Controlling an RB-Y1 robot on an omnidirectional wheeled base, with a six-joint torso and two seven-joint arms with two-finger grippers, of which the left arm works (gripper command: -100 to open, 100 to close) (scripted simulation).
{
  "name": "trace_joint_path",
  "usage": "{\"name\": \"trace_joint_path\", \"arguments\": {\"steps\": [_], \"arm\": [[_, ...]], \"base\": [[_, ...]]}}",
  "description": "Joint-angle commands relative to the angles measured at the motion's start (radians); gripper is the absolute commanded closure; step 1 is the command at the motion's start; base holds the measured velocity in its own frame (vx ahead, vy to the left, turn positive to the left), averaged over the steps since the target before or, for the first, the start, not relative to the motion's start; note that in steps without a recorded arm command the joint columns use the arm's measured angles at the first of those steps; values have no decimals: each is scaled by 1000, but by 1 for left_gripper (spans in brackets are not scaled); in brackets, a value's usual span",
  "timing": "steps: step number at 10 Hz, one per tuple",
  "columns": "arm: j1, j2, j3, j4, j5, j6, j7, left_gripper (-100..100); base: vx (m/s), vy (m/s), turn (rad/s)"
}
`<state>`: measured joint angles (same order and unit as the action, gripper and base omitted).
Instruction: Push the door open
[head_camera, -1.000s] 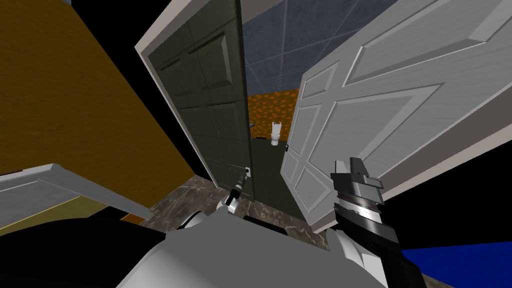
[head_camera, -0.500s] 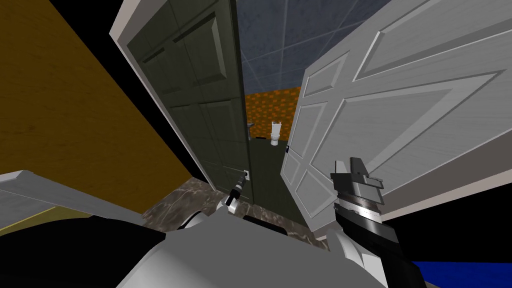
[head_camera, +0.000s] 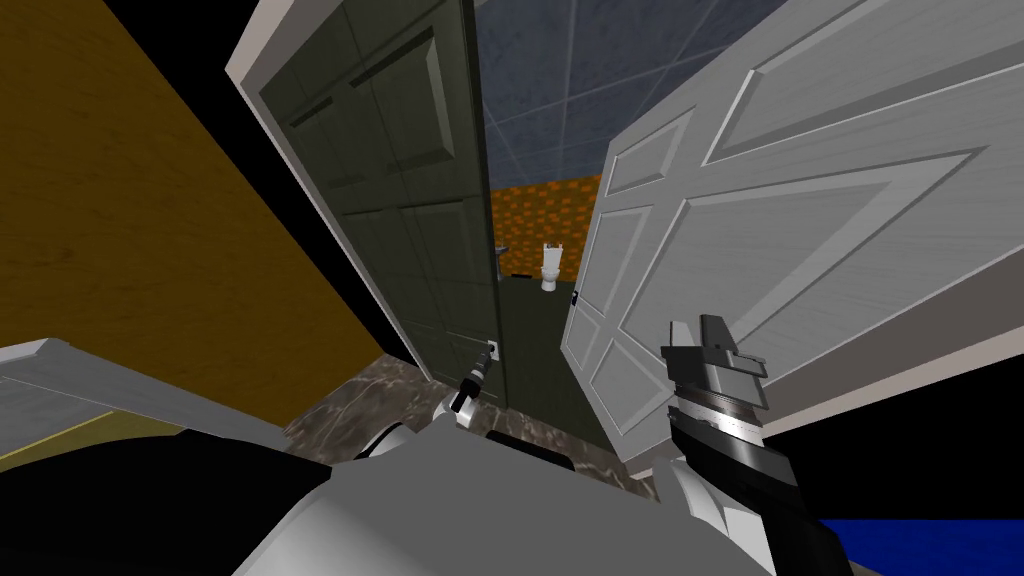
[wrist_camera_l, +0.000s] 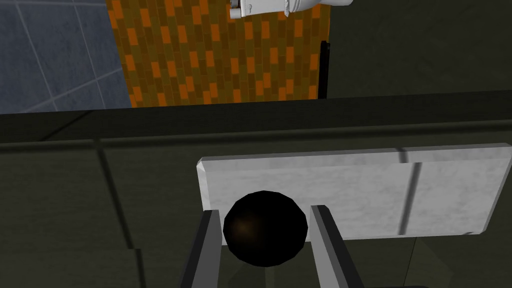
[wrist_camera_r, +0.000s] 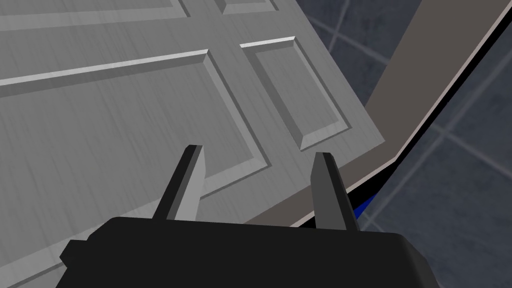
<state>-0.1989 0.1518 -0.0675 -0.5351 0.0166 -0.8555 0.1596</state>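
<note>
Ochre wall (head_camera: 150, 200) across the far left, black area along its edge, marbled brown floor (head_camera: 350, 400) below. Next to the right, dark green panelled door (head_camera: 400, 180) in a pale frame, standing ajar, free edge toward the middle. Left gripper (head_camera: 489, 350) low at that edge. Seen from the left wrist: fingers closed in on a round black knob (wrist_camera_l: 265, 227), pinching it from both sides, with a light grey plate (wrist_camera_l: 375, 190) behind it on the door face. Through the gap: orange brick-patterned wall (head_camera: 540, 215), small white toilet (head_camera: 550, 265) well beyond, blue-grey tiled surface above. Right of the gap, light grey panelled door (head_camera: 780, 220), swung open at an angle. Right gripper (head_camera: 700, 330) raised before its lower panels, fingers spread, nothing between them, aimed at the grey panelling; contact impossible to tell. Blue patch (head_camera: 920, 540) in the bottom right corner.

Step in hand, by judgement: pushing the dark door by its knob, opening partly made, not yet wide. Next move likely calls for steady forward pressure through the left arm along the door's swing, wrist following the arc to keep the knob from slipping out of the blades, perhaps with the base rolling forward. Risk: thin fingers sliding off the round knob.
</note>
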Motion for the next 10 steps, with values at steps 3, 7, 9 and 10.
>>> {"name": "trace_joint_path", "arguments": {"steps": [3,7,9,10], "arm": [[-5,-6,26,3,13,1,-29,100],[-12,-16,60,7,32,2,-67,100],[-16,-23,81,10,43,2,-91,100],[-18,-26,92,11,48,2,-103,100]], "base": [[137,-26,52],[180,-29,46],[205,-40,58],[181,-34,98]]}}
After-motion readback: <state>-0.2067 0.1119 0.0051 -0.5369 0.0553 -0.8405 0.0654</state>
